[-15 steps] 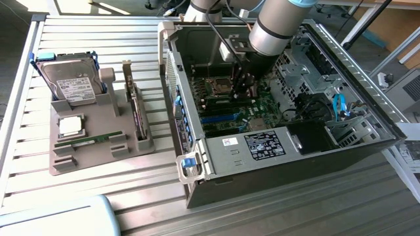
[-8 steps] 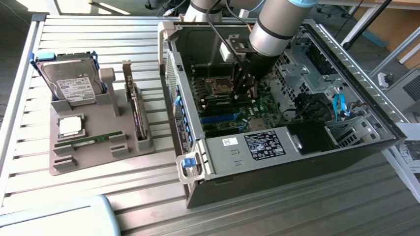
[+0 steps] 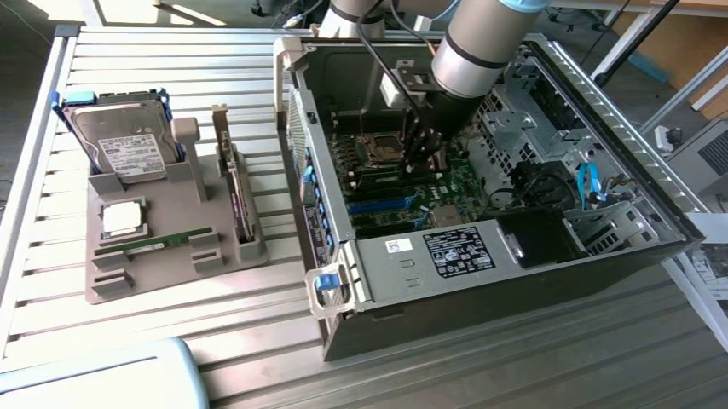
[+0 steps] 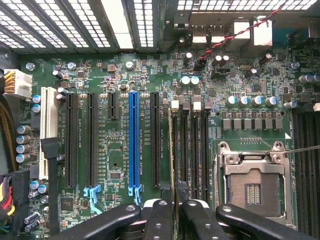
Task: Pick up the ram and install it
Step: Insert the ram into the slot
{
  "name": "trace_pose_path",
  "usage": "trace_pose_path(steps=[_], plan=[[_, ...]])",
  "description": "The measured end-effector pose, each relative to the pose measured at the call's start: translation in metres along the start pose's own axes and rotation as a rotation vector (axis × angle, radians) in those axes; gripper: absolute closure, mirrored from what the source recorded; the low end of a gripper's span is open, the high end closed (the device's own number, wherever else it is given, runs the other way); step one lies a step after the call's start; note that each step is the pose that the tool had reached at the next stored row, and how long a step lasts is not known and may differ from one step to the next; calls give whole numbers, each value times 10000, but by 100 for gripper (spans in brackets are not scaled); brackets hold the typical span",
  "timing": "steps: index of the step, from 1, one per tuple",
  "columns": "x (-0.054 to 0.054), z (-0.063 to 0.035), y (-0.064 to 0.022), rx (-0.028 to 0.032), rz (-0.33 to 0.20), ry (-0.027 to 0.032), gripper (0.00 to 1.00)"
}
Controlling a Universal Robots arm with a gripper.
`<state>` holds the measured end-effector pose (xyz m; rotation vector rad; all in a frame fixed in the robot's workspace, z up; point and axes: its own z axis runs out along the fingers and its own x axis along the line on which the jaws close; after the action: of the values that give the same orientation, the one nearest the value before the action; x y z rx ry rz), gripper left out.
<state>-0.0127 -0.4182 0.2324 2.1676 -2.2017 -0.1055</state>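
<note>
Item: gripper (image 4: 175,206), narrow, clamped on the ram (image 4: 173,150), held edge-on directly beneath it at the memory slots (image 4: 193,150); hazard: a tilted or offset stick likely jams against the slot wall or stresses the motherboard (image 4: 113,155).

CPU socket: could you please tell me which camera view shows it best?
The wrist view: the CPU socket faces the camera, contacts visible. The exterior view shows the socket from afar, at a slant, beside the gripper.

Green motherboard (image 4: 114,162), blue slot (image 4: 134,140), black claw (image 4: 176,206)
</note>
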Motion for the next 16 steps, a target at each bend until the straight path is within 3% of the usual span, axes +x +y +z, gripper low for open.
trace_pose_path(steps=[4,16], plan=[[1,8,81,-3,0,0,86],[1,12,87,-4,-50,12,86]])
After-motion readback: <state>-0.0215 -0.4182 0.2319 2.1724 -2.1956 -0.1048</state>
